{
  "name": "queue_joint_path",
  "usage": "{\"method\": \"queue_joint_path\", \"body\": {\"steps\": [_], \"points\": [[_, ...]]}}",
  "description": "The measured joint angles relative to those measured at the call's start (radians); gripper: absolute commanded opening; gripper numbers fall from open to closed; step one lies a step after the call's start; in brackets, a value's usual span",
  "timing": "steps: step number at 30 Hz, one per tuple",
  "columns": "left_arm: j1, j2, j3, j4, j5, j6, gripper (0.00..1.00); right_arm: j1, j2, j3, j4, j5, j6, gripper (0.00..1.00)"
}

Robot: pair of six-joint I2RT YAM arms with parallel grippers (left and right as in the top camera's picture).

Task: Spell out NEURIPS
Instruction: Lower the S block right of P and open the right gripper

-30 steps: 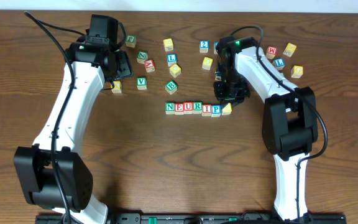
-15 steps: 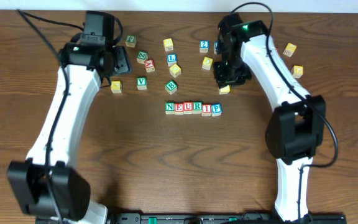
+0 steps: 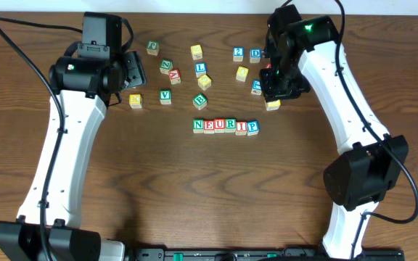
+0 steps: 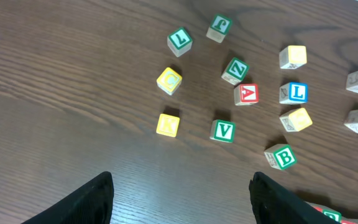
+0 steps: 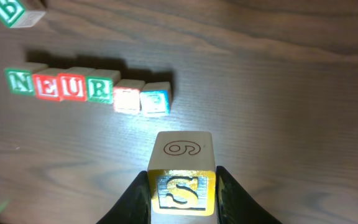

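Observation:
Six cubes lie in a row spelling N [image 3: 199, 125], E [image 3: 209, 125], U [image 3: 220, 125], R [image 3: 230, 125], I [image 3: 241, 127], P [image 3: 252, 127]. The row also shows in the right wrist view [image 5: 89, 90]. My right gripper [image 3: 273, 96] is shut on the yellow-faced S cube [image 3: 273, 105], up and to the right of the P and apart from it. In the right wrist view the S cube [image 5: 182, 180] sits between the fingers [image 5: 182, 193], with a 6 on its side face. My left gripper [image 3: 135, 72] is open and empty at the back left, its fingers [image 4: 182, 193] over bare table.
Loose cubes are scattered behind the row: green B [image 3: 200, 101], green V [image 3: 165, 96], blue L [image 3: 201, 69], blue 2 [image 3: 238, 53], D [image 3: 255, 54], several yellow ones. The left wrist view shows V [image 4: 222, 130], red A [image 4: 246, 94] and a yellow cube [image 4: 168, 124].
My right gripper has lifted the yellow S cube from beside the P and carried it back and to the right. My left arm has drawn back to the left.

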Motion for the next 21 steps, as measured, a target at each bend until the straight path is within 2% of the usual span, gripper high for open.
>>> {"method": "queue_joint_path", "body": {"steps": [12, 21], "points": [[0.007, 0.000, 0.000, -0.002, -0.003, 0.000, 0.69, 0.000, 0.002, -0.358, 0.335, 0.025, 0.025, 0.28], [0.007, 0.000, 0.000, -0.002, -0.003, 0.000, 0.69, 0.000, 0.001, -0.513, 0.509, 0.024, 0.052, 0.28]]}}
